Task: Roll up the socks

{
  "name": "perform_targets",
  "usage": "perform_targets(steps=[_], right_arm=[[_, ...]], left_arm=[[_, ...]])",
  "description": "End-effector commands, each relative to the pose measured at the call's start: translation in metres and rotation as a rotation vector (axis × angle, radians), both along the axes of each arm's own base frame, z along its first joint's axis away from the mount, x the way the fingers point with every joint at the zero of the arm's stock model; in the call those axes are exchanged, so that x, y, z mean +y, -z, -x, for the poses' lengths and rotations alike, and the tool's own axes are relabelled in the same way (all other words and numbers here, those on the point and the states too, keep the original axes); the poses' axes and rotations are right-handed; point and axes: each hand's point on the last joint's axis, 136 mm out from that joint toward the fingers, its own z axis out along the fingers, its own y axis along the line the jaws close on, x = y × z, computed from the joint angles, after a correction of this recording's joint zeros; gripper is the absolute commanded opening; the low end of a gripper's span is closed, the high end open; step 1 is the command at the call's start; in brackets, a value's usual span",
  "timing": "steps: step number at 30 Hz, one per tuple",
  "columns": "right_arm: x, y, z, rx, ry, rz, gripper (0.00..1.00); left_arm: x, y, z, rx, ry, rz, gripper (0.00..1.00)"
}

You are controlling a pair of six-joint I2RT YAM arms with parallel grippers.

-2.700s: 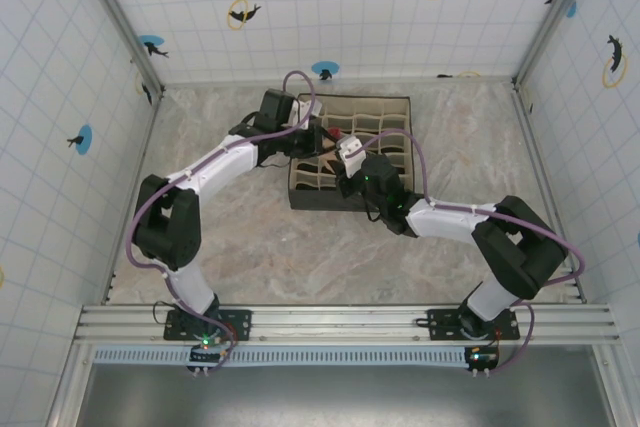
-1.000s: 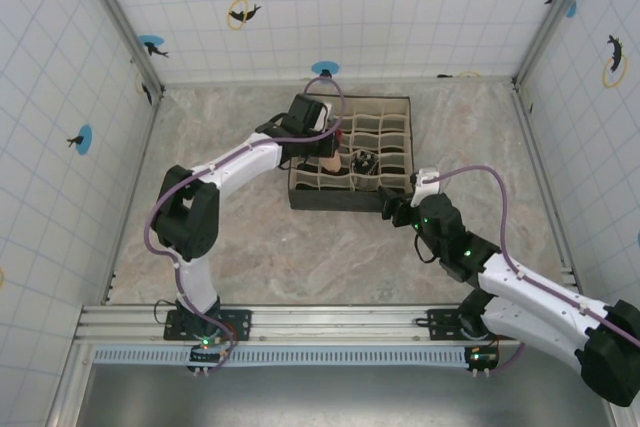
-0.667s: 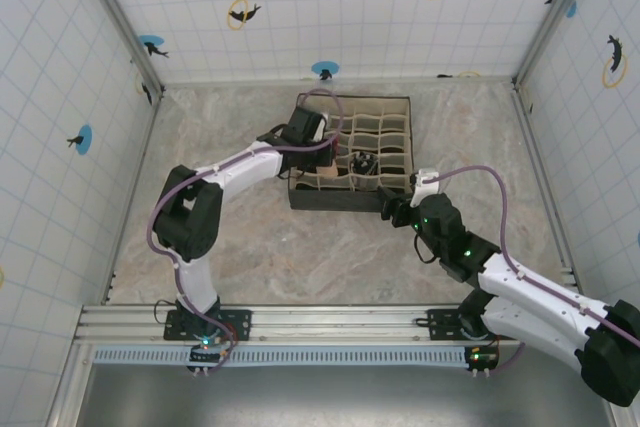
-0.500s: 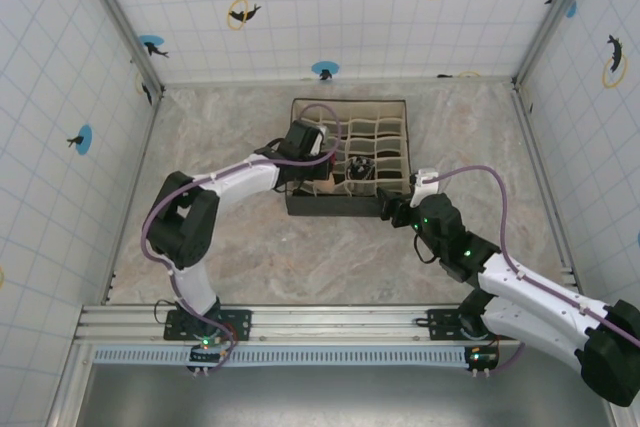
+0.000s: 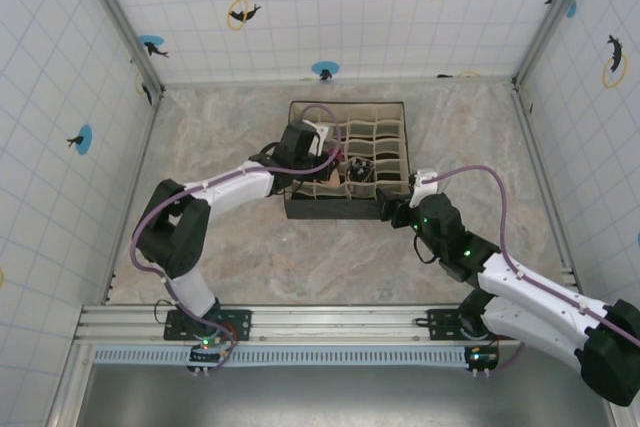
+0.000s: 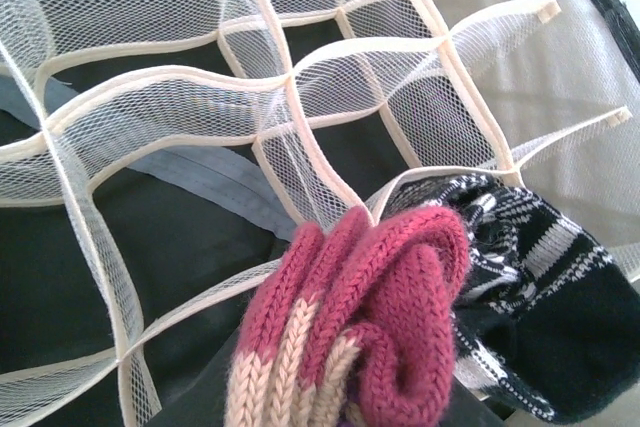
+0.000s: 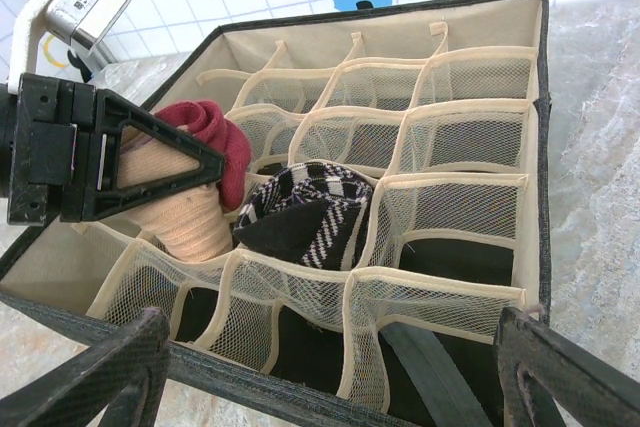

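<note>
Clamping the peach sock inside the organizer, the left gripper could snag mesh, dragging it. Right gripper gapes outside.

In the divider box on the table, one sock lies just left of the other sock

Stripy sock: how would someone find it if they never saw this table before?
Look on the marble table for the dark box split into little mesh pockets. The stripy sock is bunched up in a pocket near the middle, right beside the peach sock. It is the black-and-white one; its neighbour is peach and dark red.
</note>
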Motion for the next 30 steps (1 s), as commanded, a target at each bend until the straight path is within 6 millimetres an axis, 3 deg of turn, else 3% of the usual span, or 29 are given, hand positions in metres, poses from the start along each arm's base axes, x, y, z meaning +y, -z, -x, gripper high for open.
perform_targets(steps=[1,7,8,12,18,22,30], right_arm=[[-0.002,0.003,0.0,0.005,0.005,-0.004,0.86],[-0.003,0.006,0.001,0.011,0.006,0.0,0.86],[-0.003,0.006,0.001,0.012,0.005,-0.002,0.86],[-0.002,0.006,0.001,0.012,0.002,-0.002,0.86],[-0.002,0.007,0.001,0.017,-0.001,-0.001,0.86],[-0.001,0.007,0.001,0.019,-0.005,-0.003,0.86],[0.0,0.007,0.001,0.022,-0.008,-0.004,0.86]], left_arm=[[-0.004,0.013,0.003,-0.041,0.064,-0.047,0.0],[-0.007,0.023,0.01,-0.073,0.09,-0.102,0.03],[-0.007,0.023,0.011,-0.078,0.093,-0.103,0.07],[-0.004,0.023,0.015,-0.104,0.083,-0.105,0.39],[-0.001,0.005,0.008,-0.152,0.052,-0.102,0.49],[-0.005,-0.007,0.006,-0.166,0.058,-0.083,0.68],[-0.013,-0.037,0.011,-0.173,0.089,-0.016,0.78]])
